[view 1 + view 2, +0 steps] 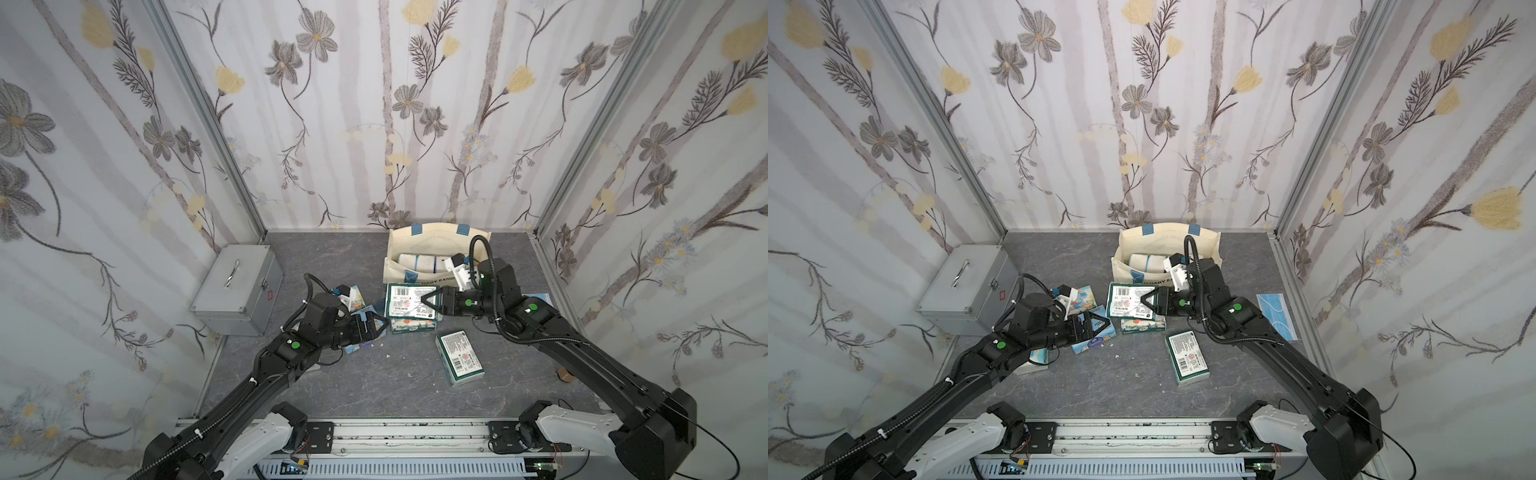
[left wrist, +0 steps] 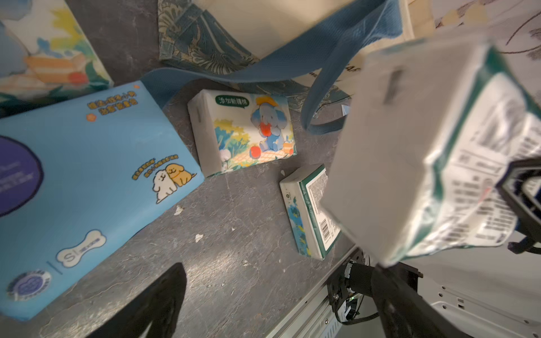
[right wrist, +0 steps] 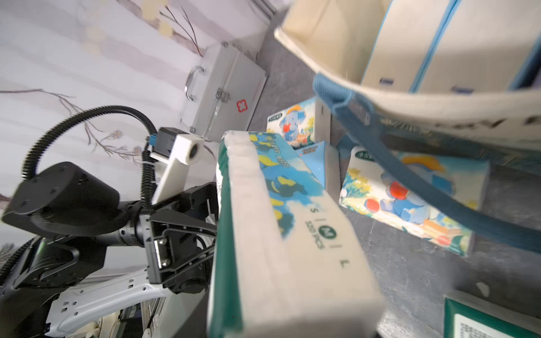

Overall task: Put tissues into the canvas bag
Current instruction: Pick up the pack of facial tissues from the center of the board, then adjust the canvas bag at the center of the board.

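Between the closed-in fingers of the right gripper sits a green-edged pack of tissues, label side up, with one finger across the white label and the other beneath. The left wrist view shows this pack raised clear of the grey table, so the grip is carrying it. At the pack's other end the left gripper stands with its jaws spread wide and holds nothing. In the right wrist view its fingers go out of sight behind the pack's green edge, and whether they touch it I cannot tell. Directly below the held pack a second green-edged pack lies on the table, and a third green-edged pack lies apart, nearer the robot's base. An elephant-print pack and a light blue pack lie near the left arm. Just behind all this stands the canvas bag, mouth open, with a row of packs already inside and a blue strap hanging down its near face. The step in hand looks to be carrying this one pack to the bag with the right arm. The next move likely calls for the left arm to draw back clear. Then comes a lift over the bag's near rim, minding the loose strap, and a release into the free space inside.
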Controlling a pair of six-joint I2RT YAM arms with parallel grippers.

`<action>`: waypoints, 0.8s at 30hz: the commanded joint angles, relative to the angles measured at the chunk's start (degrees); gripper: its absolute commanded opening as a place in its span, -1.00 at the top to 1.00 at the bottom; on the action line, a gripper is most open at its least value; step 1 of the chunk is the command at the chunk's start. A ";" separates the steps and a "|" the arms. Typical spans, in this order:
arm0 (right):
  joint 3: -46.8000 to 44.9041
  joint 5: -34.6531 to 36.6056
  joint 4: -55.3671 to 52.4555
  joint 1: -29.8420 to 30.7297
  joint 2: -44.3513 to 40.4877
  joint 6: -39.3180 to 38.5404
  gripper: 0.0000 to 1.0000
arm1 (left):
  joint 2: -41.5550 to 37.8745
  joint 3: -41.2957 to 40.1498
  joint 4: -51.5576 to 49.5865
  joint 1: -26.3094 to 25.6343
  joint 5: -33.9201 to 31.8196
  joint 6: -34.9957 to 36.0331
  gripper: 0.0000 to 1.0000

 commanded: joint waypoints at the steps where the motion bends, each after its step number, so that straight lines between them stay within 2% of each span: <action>1: 5.55 1.06 -11.28 -4.04 -2.23 -7.20 0.11 | 5.61 8.02 -3.71 0.32 -0.27 5.94 -0.97; 6: 15.29 8.83 -17.80 -9.23 -2.62 -13.39 0.16 | 18.13 30.73 -14.10 0.66 -5.96 16.09 -0.82; 9: 20.56 14.29 -20.06 -10.35 -0.39 -16.40 0.17 | 28.72 48.80 -20.92 0.95 -10.93 23.55 -0.59; 11: 24.22 17.81 -22.22 -10.55 1.30 -18.21 0.17 | 37.41 61.46 -26.19 0.95 -13.39 29.61 -0.53; 15: 25.75 23.95 -23.45 -10.90 0.97 -19.83 0.17 | 59.82 93.35 -40.80 0.85 -17.23 45.40 -0.55; 18: 25.13 24.46 -24.48 -12.11 0.24 -20.64 0.17 | 76.93 119.57 -50.61 0.99 -18.98 58.38 -0.56; 19: 24.59 23.79 -24.68 -13.05 0.15 -20.70 0.17 | 81.18 125.13 -51.18 0.95 -18.97 62.07 -0.56; 20: 24.04 23.05 -24.84 -13.90 0.06 -20.64 0.17 | 83.19 126.96 -49.56 0.94 -18.57 64.22 -0.56; 21: 23.28 21.98 -24.93 -14.86 -0.10 -20.54 0.17 | 83.76 125.52 -46.17 1.08 -17.51 66.69 -0.56; 24: 20.87 19.85 -25.06 -17.00 -0.89 -20.15 0.17 | 80.68 113.00 -33.55 1.10 -12.56 72.49 -0.63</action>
